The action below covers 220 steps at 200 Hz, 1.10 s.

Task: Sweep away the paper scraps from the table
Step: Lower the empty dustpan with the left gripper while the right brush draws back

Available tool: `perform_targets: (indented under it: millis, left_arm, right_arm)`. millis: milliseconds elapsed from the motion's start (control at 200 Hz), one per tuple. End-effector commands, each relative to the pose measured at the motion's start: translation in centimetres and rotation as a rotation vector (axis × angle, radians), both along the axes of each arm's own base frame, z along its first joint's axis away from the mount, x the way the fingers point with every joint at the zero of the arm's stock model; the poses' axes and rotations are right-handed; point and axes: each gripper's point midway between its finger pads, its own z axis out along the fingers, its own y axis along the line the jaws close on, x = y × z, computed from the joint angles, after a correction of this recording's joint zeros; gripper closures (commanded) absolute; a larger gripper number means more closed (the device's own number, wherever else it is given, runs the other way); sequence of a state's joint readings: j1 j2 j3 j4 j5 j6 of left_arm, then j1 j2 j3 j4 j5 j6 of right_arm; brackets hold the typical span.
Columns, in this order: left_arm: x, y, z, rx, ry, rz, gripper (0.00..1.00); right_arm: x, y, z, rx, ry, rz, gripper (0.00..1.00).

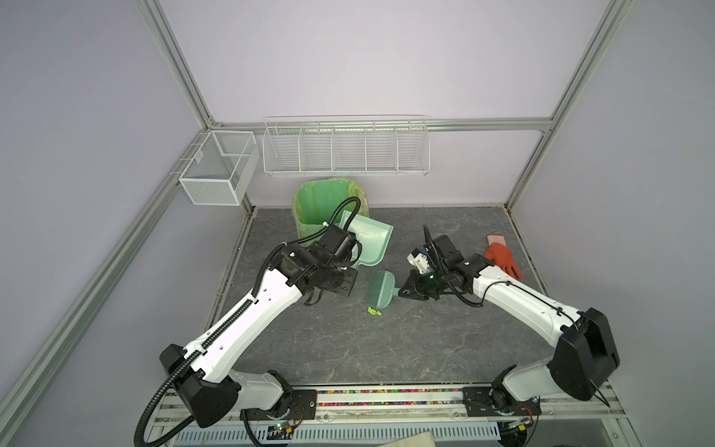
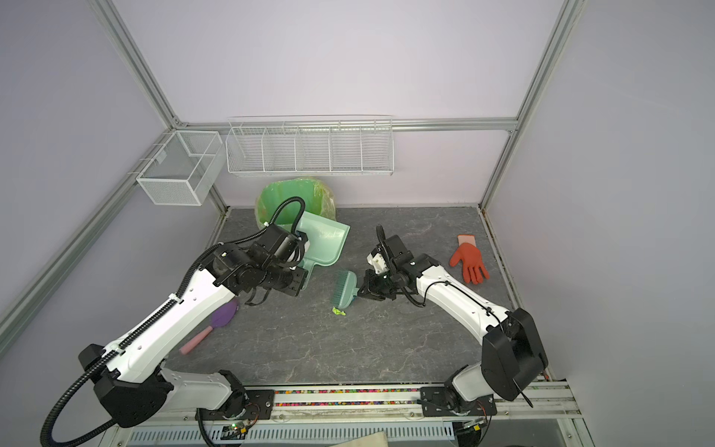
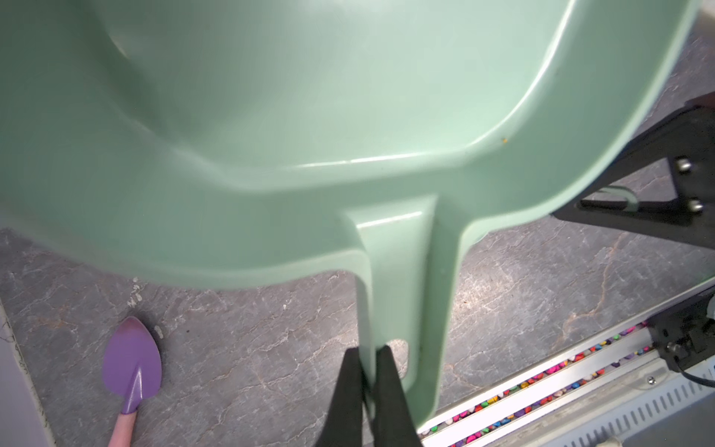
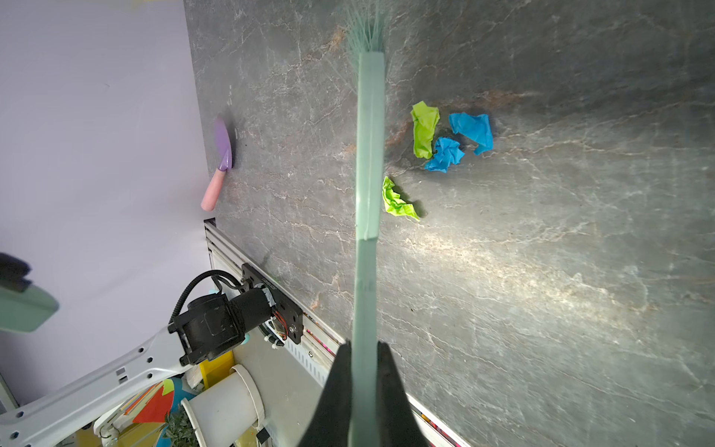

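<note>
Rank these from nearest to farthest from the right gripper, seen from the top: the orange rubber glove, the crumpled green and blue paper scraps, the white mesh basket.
1. The crumpled paper scraps, close beside the right gripper, around the middle of the table.
2. The orange rubber glove, near the right edge.
3. The white mesh basket, hung off the far left rail.

No text, label, brand or number can be read in any view; pale marks inside the dustpan [image 1: 369, 242] are too blurred.
</note>
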<state>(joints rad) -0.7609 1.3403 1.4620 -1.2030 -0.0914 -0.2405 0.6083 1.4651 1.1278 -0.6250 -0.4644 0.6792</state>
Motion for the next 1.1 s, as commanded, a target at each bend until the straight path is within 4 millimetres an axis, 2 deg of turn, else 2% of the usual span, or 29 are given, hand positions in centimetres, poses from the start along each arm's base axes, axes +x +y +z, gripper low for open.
perform_targets:
  millis: [0,125,230,455,710,875,985,1095]
  left_arm:
    - [-0.6,0.5,0.0,-0.005,0.005,0.017,1.00]
    - [-1.0,1.3,-0.9,0.042,0.025,0.020,1.00]
    - [-1.6,1.2,-1.8,0.036,0.063,0.018,1.00]
    - [-2.5,0.9,-3.9,0.006,0.117,0.034,1.00]
    - [-3.7,1.2,-6.1,0.004,0.175,0.040,1.00]
    - [-5.1,1.0,-8.8,-0.051,0.237,0.070,1.00]
    - [-6.0,0.8,-11.1,-0.097,0.288,0.100,1.00]
    - [-6.6,0.8,-12.7,-0.112,0.319,0.124,1.00]
  right_arm:
    - [-1.0,0.7,1.2,0.024,-0.012,0.051,0.93]
    - [-1.8,1.5,0.7,0.000,0.004,0.108,0.93]
    - [-2.0,1.8,-0.1,-0.012,0.029,0.144,0.93]
    - [-1.8,0.9,-1.7,-0.060,0.051,0.159,0.93]
    - [-0.6,-2.2,-2.9,-0.121,0.069,0.132,0.93]
    - [1.1,-6.1,-3.2,-0.217,0.049,0.088,0.93]
    - [1.9,-7.6,-2.3,-0.212,0.032,0.054,0.93]
    - [2.4,-7.5,-0.2,-0.171,-0.009,0.046,0.93]
